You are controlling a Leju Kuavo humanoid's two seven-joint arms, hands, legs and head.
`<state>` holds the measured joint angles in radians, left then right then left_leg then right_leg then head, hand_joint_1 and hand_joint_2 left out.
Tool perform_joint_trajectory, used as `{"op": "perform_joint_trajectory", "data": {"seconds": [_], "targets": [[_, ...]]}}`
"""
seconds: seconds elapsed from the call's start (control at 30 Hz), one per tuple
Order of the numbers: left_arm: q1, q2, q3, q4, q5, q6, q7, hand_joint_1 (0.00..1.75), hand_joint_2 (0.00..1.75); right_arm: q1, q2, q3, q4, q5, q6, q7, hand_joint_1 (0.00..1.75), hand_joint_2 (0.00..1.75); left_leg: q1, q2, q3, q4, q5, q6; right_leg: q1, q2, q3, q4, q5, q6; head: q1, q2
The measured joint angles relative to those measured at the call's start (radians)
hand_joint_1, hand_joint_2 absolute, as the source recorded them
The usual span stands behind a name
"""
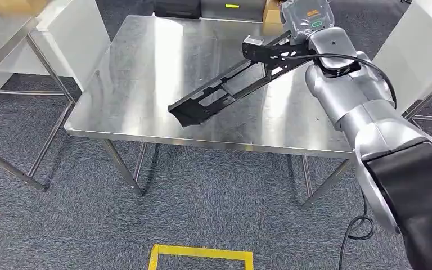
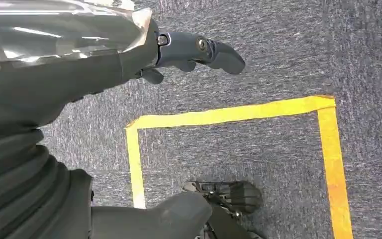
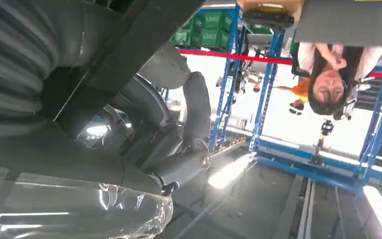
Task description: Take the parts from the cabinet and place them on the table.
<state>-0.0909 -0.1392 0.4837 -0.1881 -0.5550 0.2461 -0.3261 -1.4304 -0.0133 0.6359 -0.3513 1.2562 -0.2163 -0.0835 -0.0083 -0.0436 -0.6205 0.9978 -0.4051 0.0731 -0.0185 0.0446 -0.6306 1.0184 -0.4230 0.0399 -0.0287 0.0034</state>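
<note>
A long black frame-like part (image 1: 225,90) slants over the steel table (image 1: 140,62). Its low end is at the table surface near the front middle; I cannot tell whether it touches. My right hand (image 1: 290,39) grips the part's raised far end over the table's back right. In the right wrist view the fingers (image 3: 196,114) curl around the black part (image 3: 124,59). My left hand (image 2: 104,69) hangs over grey carpet, fingers spread, holding nothing.
Another steel table (image 1: 0,34) stands at the left and a white unit (image 1: 422,45) at the right. Boxes (image 1: 230,8) sit beyond the table's far edge. Yellow floor tape (image 1: 202,253) marks the carpet in front. A person (image 3: 328,74) stands behind blue racks (image 3: 266,74).
</note>
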Motion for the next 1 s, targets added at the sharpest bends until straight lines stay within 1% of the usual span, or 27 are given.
{"op": "perform_joint_trajectory", "data": {"seconds": [0.03,0.07,0.1,0.13,0.17,0.2,0.23,0.27,0.3,0.33,0.37,0.43,0.47,0.5,0.53,0.6,0.63,0.67,0.7,0.73,0.77,0.8,0.83,0.87,0.9,0.97,1.0], "targets": [[0.001,0.0,0.0,0.0,0.0,0.0,0.0,0.0,1.75,-0.005,0.0,0.0,0.0,0.001,0.0,0.0,1.69,1.75,0.001,0.005,0.0,-0.001,0.0,0.006,0.003,-0.017,-0.026,0.054,-0.03,-0.009,0.005,0.0],[0.001,0.0,0.001,0.0,0.0,0.001,0.0,0.0,1.75,-0.008,0.002,0.0,0.0,0.001,0.001,-0.002,1.69,1.75,0.001,0.009,0.001,0.0,-0.001,0.007,0.002,-0.026,-0.067,0.136,-0.065,-0.016,0.004,0.0],[0.001,0.0,0.001,0.0,0.0,0.001,0.0,0.0,1.75,-0.006,0.003,-0.001,0.0,0.001,0.005,-0.003,1.69,1.75,0.0,0.014,0.001,0.0,-0.001,0.008,0.002,-0.03,-0.113,0.228,-0.098,-0.02,0.004,0.0],[0.001,0.0,0.001,0.0,0.0,0.002,0.0,0.0,1.75,-0.002,0.002,-0.002,0.001,0.001,0.008,-0.003,1.69,1.75,0.0,0.017,0.0,0.0,-0.002,0.007,0.002,-0.031,-0.145,0.291,-0.116,-0.019,0.006,0.0],[0.001,0.0,0.002,0.0,0.0,0.002,0.0,0.0,1.75,0.001,0.001,-0.002,0.002,0.002,0.008,-0.003,1.69,1.75,0.001,0.018,0.001,0.0,-0.003,0.006,0.002,-0.031,-0.154,0.307,-0.114,-0.013,0.005,0.0],[0.002,0.0,0.002,0.0,0.0,0.002,0.0,0.0,1.75,0.003,0.001,-0.002,0.003,0.005,0.009,-0.003,1.69,1.75,0.001,0.019,0.001,0.002,-0.004,0.004,0.0,-0.033,-0.137,0.272,-0.096,-0.006,0.005,0.0],[0.002,0.0,0.002,0.0,0.0,0.001,0.0,0.0,1.75,0.002,0.001,-0.002,0.003,0.005,0.009,-0.005,1.69,1.75,0.001,0.02,0.001,0.003,-0.007,0.001,-0.002,-0.034,-0.096,0.191,-0.063,0.003,0.006,0.0],[0.001,-0.001,0.002,0.0,0.0,0.001,0.0,0.0,1.75,-0.001,0.001,-0.003,0.002,0.005,0.009,-0.005,1.69,1.75,0.002,0.021,0.002,0.008,-0.01,-0.004,-0.004,-0.037,-0.044,0.094,-0.029,0.011,0.005,0.0],[0.002,-0.001,0.002,0.0,0.0,0.001,0.0,0.0,1.75,-0.005,0.0,-0.003,0.002,0.005,0.009,-0.005,1.69,1.75,0.002,0.022,0.001,0.015,-0.015,-0.011,-0.005,-0.044,0.004,0.002,-0.002,0.013,0.006,0.0],[0.001,0.0,0.002,0.0,0.0,0.001,-0.001,0.0,1.75,-0.006,0.001,-0.005,0.002,0.006,0.009,-0.006,1.69,1.75,-0.005,0.023,-0.003,0.019,-0.021,-0.021,0.002,-0.044,0.016,-0.001,-0.001,0.005,0.004,0.0],[0.001,0.001,0.004,0.0,0.0,-0.001,-0.002,0.0,1.75,-0.005,0.005,-0.005,0.003,0.008,0.009,-0.008,1.69,1.75,-0.004,0.025,-0.001,0.021,-0.024,-0.025,0.002,-0.039,0.011,-0.006,0.002,-0.003,0.002,0.0],[0.002,0.0,0.007,0.0,0.0,-0.003,-0.005,0.0,1.75,-0.003,0.005,-0.006,0.003,0.01,0.009,-0.008,1.69,1.75,0.001,0.025,-0.001,0.019,-0.022,-0.032,0.006,-0.038,0.012,-0.004,0.0,-0.009,0.003,0.0],[0.002,0.001,0.008,0.0,0.0,-0.003,-0.005,0.0,1.75,-0.004,0.004,-0.006,0.003,0.011,0.009,-0.008,1.69,1.75,0.002,0.024,-0.001,0.021,-0.026,-0.038,-0.002,-0.038,0.014,-0.008,0.003,-0.018,0.003,0.0],[0.003,0.002,0.01,0.0,-0.001,-0.003,-0.007,0.0,1.75,-0.006,0.005,-0.008,0.003,0.013,0.008,-0.008,1.69,1.75,0.005,0.028,-0.005,0.034,-0.035,-0.047,-0.006,-0.037,0.019,-0.009,0.003,-0.022,0.003,0.0],[0.003,0.001,0.01,0.0,-0.001,-0.003,-0.007,0.0,1.75,-0.007,0.006,-0.01,0.003,0.013,0.008,-0.008,1.69,1.75,0.007,0.031,-0.021,0.07,-0.059,-0.054,-0.008,-0.038,0.022,-0.009,-0.001,-0.031,-0.004,0.0],[0.003,0.001,0.011,0.0,-0.002,-0.002,-0.008,0.0,1.75,-0.005,0.011,-0.01,0.003,0.013,0.008,-0.008,1.69,1.75,0.016,0.036,-0.096,0.217,-0.128,-0.067,-0.007,-0.036,0.023,-0.009,-0.003,-0.034,-0.004,0.0],[0.003,0.001,0.011,0.0,-0.002,-0.002,-0.008,0.0,1.75,-0.003,0.013,-0.01,0.003,0.014,0.008,-0.008,1.69,1.75,0.018,0.036,-0.139,0.289,-0.15,-0.071,-0.007,-0.036,0.024,-0.009,-0.004,-0.035,-0.004,0.0],[0.003,0.001,0.011,0.0,-0.002,-0.002,-0.008,0.0,1.75,0.0,0.013,-0.01,0.004,0.015,0.008,-0.008,1.69,1.75,0.02,0.036,-0.166,0.324,-0.15,-0.073,-0.007,-0.036,0.025,-0.009,-0.005,-0.036,-0.004,0.0],[0.004,0.001,0.011,0.0,-0.002,-0.002,-0.008,0.0,1.75,0.002,0.013,-0.01,0.004,0.016,0.008,-0.008,1.69,1.75,0.022,0.037,-0.168,0.308,-0.125,-0.074,-0.007,-0.035,0.027,-0.008,-0.007,-0.037,-0.004,0.0],[0.004,0.001,0.011,0.0,-0.002,-0.002,-0.008,0.0,1.75,0.003,0.013,-0.01,0.004,0.016,0.008,-0.008,1.69,1.75,0.022,0.039,-0.145,0.249,-0.08,-0.072,-0.007,-0.035,0.03,-0.008,-0.009,-0.038,-0.004,0.0],[0.004,0.002,0.011,0.0,-0.002,-0.001,-0.008,0.0,1.75,0.003,0.013,-0.01,0.004,0.017,0.008,-0.008,1.69,1.75,0.023,0.04,-0.104,0.158,-0.028,-0.069,-0.008,-0.035,0.035,-0.008,-0.012,-0.036,-0.004,0.0],[0.004,0.002,0.011,0.0,-0.002,0.0,-0.008,0.0,1.75,0.002,0.013,-0.01,0.003,0.018,0.008,-0.008,1.69,1.75,0.023,0.041,-0.06,0.07,0.015,-0.067,-0.008,-0.034,0.041,-0.009,-0.017,-0.031,-0.004,0.0],[0.003,0.001,0.011,0.0,-0.002,0.0,-0.008,0.0,1.75,0.001,0.013,-0.01,0.003,0.018,0.008,-0.008,1.69,1.75,0.021,0.04,-0.034,0.03,0.008,-0.064,-0.004,-0.034,0.042,-0.009,-0.021,-0.026,-0.003,0.0],[0.003,0.002,0.011,0.0,-0.002,0.0,-0.008,0.0,1.75,-0.001,0.012,-0.01,0.004,0.018,0.008,-0.008,1.69,1.75,0.017,0.039,-0.033,0.021,0.004,-0.06,0.002,-0.033,0.038,-0.007,-0.024,-0.021,-0.003,0.0],[0.003,0.001,0.012,0.0,-0.002,0.001,-0.008,0.0,1.75,-0.001,0.013,-0.01,0.003,0.018,0.008,-0.008,1.69,1.75,0.014,0.039,-0.034,0.024,0.002,-0.056,0.002,-0.034,0.039,-0.009,-0.024,-0.019,-0.003,0.0],[0.003,0.001,0.012,0.0,-0.002,0.002,-0.008,0.0,1.75,0.0,0.013,-0.01,0.003,0.018,0.008,-0.008,1.69,1.75,0.01,0.039,-0.029,0.02,-0.002,-0.041,0.003,-0.033,0.044,-0.02,-0.026,-0.005,-0.004,0.0],[0.004,-0.001,0.012,0.0,-0.002,0.002,-0.009,0.0,1.75,-0.001,0.012,-0.012,0.003,0.018,0.008,-0.008,1.69,1.75,0.019,0.041,-0.017,0.005,0.004,-0.03,0.007,-0.036,0.038,-0.011,-0.033,0.0,-0.002,0.0]]}}
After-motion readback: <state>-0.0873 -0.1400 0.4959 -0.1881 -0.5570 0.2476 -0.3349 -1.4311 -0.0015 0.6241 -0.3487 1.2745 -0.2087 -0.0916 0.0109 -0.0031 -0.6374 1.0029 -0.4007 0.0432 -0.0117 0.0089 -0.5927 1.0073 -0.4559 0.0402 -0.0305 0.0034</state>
